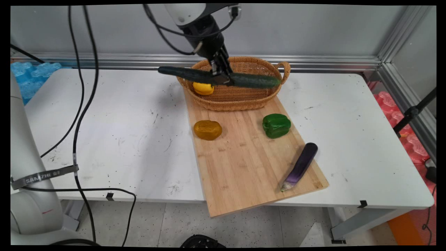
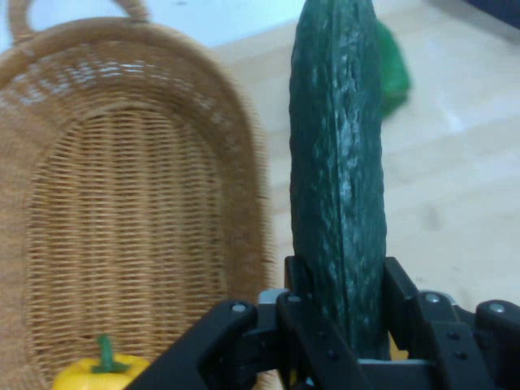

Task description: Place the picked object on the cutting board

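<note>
My gripper [image 1: 221, 75] is shut on a long dark green cucumber [image 1: 195, 74], held level above the front rim of a wicker basket [image 1: 244, 99]. In the hand view the cucumber [image 2: 337, 162] rises from between the fingers [image 2: 305, 321], with the basket [image 2: 122, 244] to its left. A yellow bell pepper [image 1: 203, 88] lies in the basket's left end, also low in the hand view [image 2: 101, 372]. The basket stands on the far end of a wooden cutting board [image 1: 244, 164].
On the board lie a brownish-yellow potato [image 1: 207, 130], a green bell pepper [image 1: 276, 125] and a purple eggplant [image 1: 300, 165] near the right edge. The green pepper [image 2: 392, 69] peeks out behind the cucumber in the hand view. Black cables [image 1: 80, 115] hang at the left.
</note>
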